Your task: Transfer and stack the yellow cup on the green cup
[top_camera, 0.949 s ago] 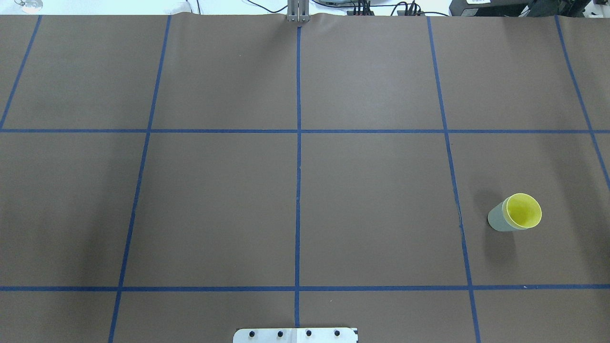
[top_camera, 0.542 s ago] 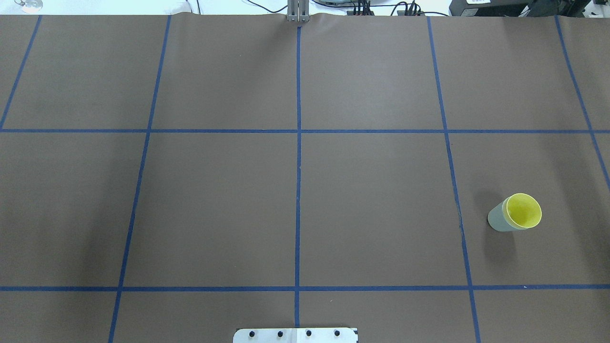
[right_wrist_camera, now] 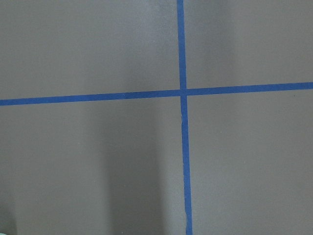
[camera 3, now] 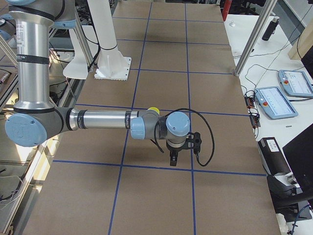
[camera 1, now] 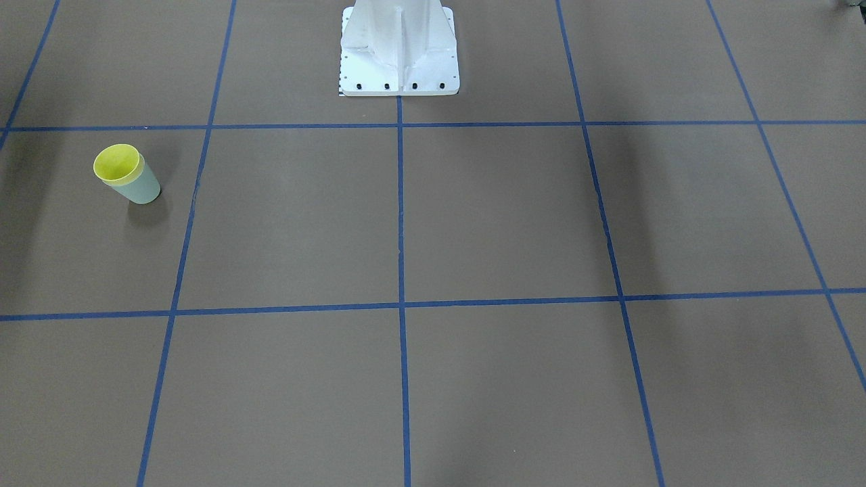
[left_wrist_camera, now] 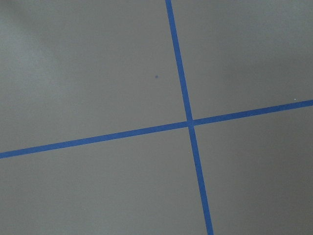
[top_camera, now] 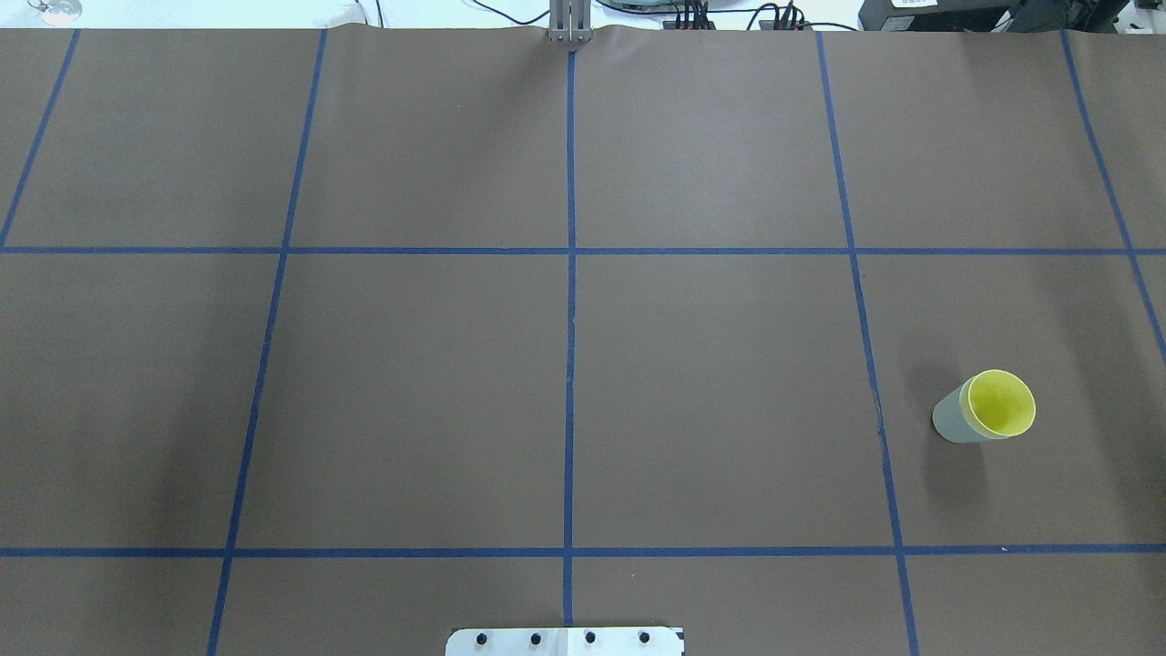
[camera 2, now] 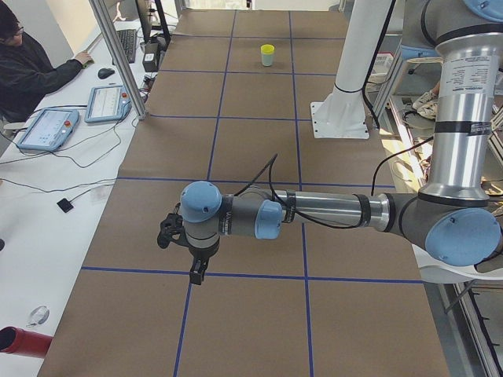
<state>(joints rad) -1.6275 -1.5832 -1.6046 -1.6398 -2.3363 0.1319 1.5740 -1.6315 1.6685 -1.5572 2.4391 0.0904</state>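
Overhead exterior view shows us the small bright yellow plastic cup [top_camera: 1000, 403] seated rim up inside the pale mint-green plastic cup [top_camera: 949, 425]. The pair stands upright on the brown bench [top_camera: 710, 392], on the robot's right side. We judge the stacking done. The right hand [camera 3: 173, 159] hangs nearer the pair, and the left hand [camera 2: 195, 273] is well apart from it. Neither touches a cup, and we cannot tell whether either hand is clenched or released.
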